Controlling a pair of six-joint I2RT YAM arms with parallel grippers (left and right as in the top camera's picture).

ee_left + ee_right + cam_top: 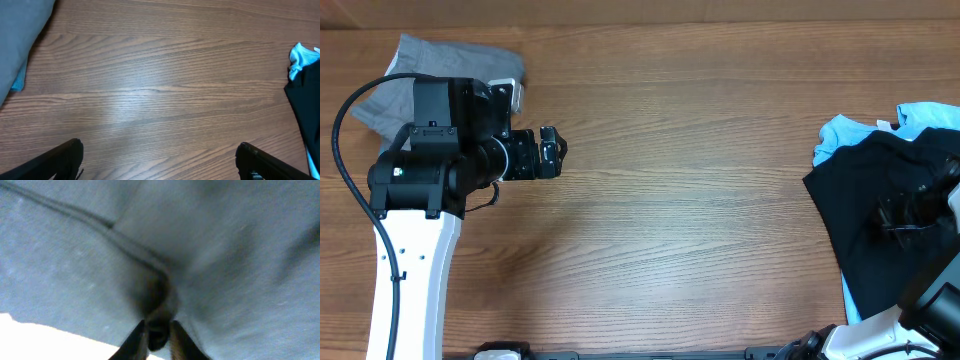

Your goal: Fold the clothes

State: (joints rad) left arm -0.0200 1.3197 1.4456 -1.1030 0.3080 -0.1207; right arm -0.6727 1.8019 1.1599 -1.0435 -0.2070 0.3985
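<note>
A black T-shirt [860, 215] lies crumpled at the table's right edge, on top of a light blue tee [923, 117]. My right gripper [905, 213] is down on the black shirt. In the right wrist view its fingers [157, 335] are shut on a pinched fold of that cloth [200, 255], which fills the view. A grey garment lies folded at the far left, partly under my left arm. My left gripper [552, 152] hangs open over bare wood beside it, with nothing between its fingers [160, 162]. The left wrist view shows the grey garment and the black shirt [306, 107] at its edges.
A wooden table [690, 200] stretches between the two piles. A black cable [350, 150] loops beside the left arm's white base. The light blue tee [301, 54] peeks out at the right of the left wrist view.
</note>
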